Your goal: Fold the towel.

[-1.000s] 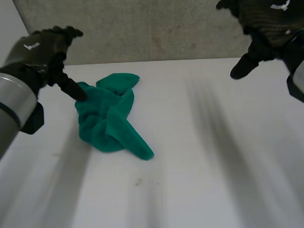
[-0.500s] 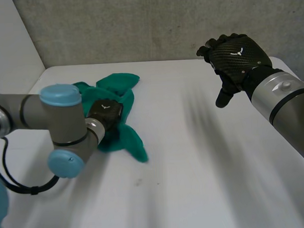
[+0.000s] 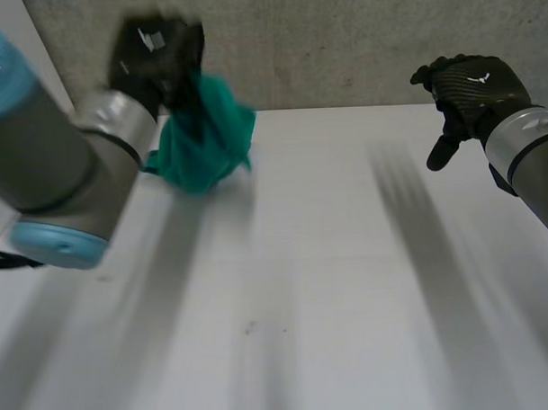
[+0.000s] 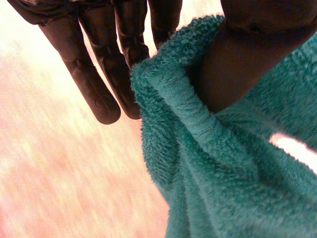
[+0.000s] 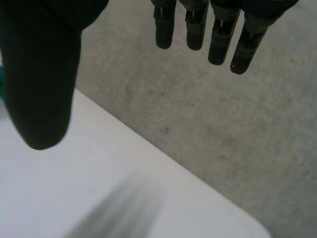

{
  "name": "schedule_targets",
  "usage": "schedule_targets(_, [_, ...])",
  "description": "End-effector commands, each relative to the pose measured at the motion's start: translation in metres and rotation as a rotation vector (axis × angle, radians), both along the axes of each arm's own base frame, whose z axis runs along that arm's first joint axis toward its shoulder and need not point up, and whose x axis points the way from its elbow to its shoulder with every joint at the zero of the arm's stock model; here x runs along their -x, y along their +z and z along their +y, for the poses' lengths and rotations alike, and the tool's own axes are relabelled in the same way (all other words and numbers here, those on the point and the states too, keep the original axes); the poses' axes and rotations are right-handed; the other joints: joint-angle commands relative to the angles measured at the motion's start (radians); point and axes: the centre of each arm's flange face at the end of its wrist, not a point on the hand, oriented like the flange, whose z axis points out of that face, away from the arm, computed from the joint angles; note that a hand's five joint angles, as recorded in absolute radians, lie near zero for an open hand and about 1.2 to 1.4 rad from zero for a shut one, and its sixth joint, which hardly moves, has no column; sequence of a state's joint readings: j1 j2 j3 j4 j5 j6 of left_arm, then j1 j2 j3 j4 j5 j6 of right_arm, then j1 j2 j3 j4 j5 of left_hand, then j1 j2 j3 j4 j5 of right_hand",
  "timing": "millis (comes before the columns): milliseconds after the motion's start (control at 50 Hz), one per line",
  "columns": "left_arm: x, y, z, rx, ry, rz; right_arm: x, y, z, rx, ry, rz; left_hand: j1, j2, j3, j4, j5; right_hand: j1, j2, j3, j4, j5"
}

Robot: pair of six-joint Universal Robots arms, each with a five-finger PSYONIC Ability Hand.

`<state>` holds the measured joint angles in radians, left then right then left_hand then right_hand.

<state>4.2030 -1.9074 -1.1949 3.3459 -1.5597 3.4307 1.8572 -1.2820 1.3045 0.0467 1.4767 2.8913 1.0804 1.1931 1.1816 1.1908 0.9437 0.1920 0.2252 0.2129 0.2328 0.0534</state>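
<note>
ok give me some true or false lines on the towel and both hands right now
1. The left hand pinches the green towel between thumb and fingers. True.
2. The towel lies spread flat on the white table. False: it hangs bunched from the left hand.
3. The right hand grips a corner of the towel. False: it is open, holds nothing, and is well apart from the towel.
4. The towel is crumpled, not neatly folded. True.
</note>
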Motion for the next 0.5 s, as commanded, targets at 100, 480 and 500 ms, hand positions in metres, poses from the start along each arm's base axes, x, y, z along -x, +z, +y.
schedule_targets(100, [-0.026,0.111,0.070,0.240,-0.065,0.194,-0.026,-0.029,-0.022,-0.259,0.180,-0.353,0.316,0.203,0.215,0.205,0.278,-0.017,-0.051,-0.038,-0.058,-0.053])
schedule_targets(480, [-0.018,0.132,0.092,0.315,-0.114,0.254,-0.134,-0.102,0.020,-0.610,0.399,-0.537,0.316,0.203,0.215,0.205,0.278,1.200,1.166,1.179,1.159,1.164])
schedule_targets(500, [-0.020,0.133,0.091,0.321,-0.103,0.260,-0.132,-0.101,0.017,-0.594,0.371,-0.533,0.316,0.203,0.215,0.205,0.278,1.204,1.171,1.183,1.163,1.168])
